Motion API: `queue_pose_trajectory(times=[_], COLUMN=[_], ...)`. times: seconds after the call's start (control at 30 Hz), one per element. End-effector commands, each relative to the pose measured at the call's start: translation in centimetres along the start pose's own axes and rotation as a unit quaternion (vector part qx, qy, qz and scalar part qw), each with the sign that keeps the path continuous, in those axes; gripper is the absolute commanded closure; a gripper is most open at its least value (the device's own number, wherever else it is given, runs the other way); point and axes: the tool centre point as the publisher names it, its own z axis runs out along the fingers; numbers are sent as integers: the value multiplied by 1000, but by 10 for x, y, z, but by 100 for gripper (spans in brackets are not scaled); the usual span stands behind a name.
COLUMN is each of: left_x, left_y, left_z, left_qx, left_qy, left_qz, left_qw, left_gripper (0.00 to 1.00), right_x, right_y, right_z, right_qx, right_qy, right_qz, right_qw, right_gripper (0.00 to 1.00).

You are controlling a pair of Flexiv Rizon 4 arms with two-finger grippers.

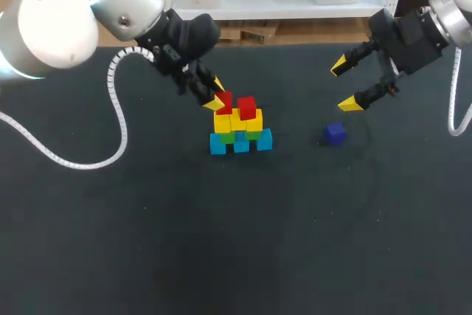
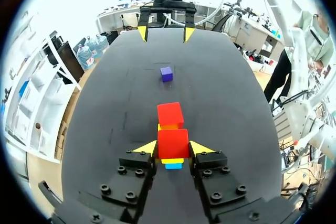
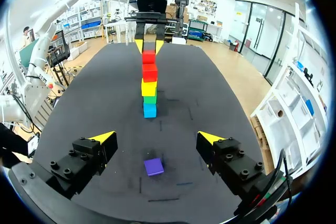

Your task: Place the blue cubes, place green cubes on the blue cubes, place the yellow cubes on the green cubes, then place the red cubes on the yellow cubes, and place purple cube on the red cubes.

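Observation:
In the middle of the table stands a stepped pile: blue cubes [image 1: 241,144] at the bottom, green cubes [image 1: 227,136] on them, yellow cubes [image 1: 254,119] above. One red cube [image 1: 248,106] rests on the yellow layer. My left gripper [image 1: 217,94] is shut on a second red cube [image 2: 172,142] at the pile's left top, over yellow. The purple cube [image 1: 335,133] lies alone on the mat to the right. My right gripper [image 1: 344,86] hangs open above and behind it; in the right wrist view the purple cube [image 3: 154,167] lies just below the open right gripper [image 3: 156,139].
The dark mat [image 1: 147,241] covers the table. The left arm's white coiled cable [image 1: 110,130] loops over the mat's left part. The pile and the purple cube are about a hand's width apart.

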Motion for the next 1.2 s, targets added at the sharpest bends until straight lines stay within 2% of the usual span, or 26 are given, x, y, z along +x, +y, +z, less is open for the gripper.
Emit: queue_pose_trajectory(times=[0.03, 1.2], left_x=[0, -3], left_y=[0, 3], left_z=[4, 15], left_qx=[-1, 11], left_qy=[-4, -13], left_qz=[0, 1], left_qw=[1000, 1000], left_gripper=[100, 100], right_x=[0, 0], right_y=[-1, -1], right_z=[1, 1], right_qx=[0, 0], right_qy=[-1, -1], right_qz=[-1, -1], right_qw=[1000, 1000], right_gripper=[0, 0])
